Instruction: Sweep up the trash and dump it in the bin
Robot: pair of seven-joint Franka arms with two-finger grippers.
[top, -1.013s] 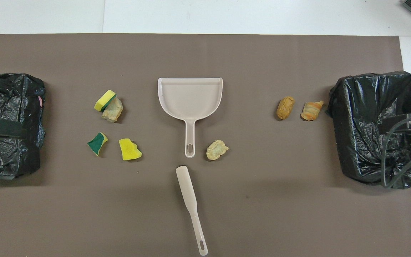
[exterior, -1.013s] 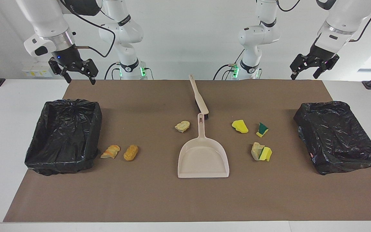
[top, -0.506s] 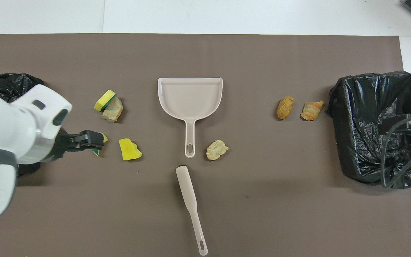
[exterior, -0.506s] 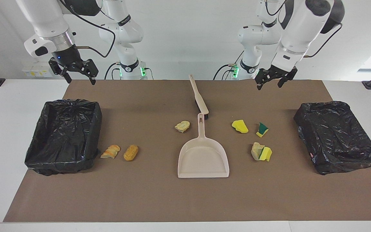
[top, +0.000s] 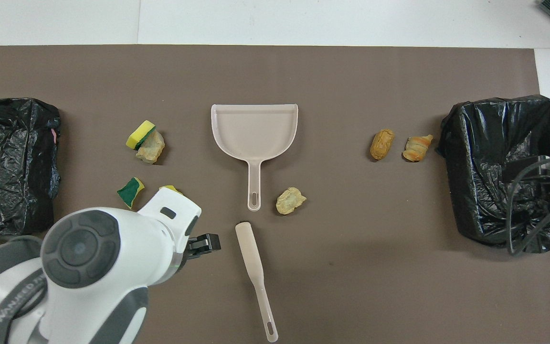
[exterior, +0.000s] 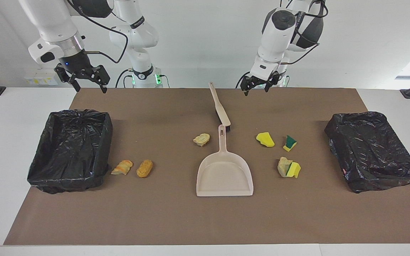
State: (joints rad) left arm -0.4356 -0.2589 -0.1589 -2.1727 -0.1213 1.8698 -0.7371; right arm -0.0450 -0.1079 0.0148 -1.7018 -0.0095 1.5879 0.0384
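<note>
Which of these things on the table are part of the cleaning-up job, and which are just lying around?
Part of the job:
- trash scraps: yellow sponge piece, green-backed sponge piece, yellow sponge on tan chunk, beige chunk, two orange bread-like chunks
- brush
- dustpan
- black-lined bins

Lying about:
- nothing else sits on the brown mat

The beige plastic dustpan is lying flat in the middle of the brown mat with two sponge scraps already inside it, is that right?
Not quite. The beige plastic dustpan does lie flat in the middle of the brown mat, but nothing is inside it. The overhead view shows its pan bare, with the yellow and green sponge scraps lying on the mat beside it.
</note>
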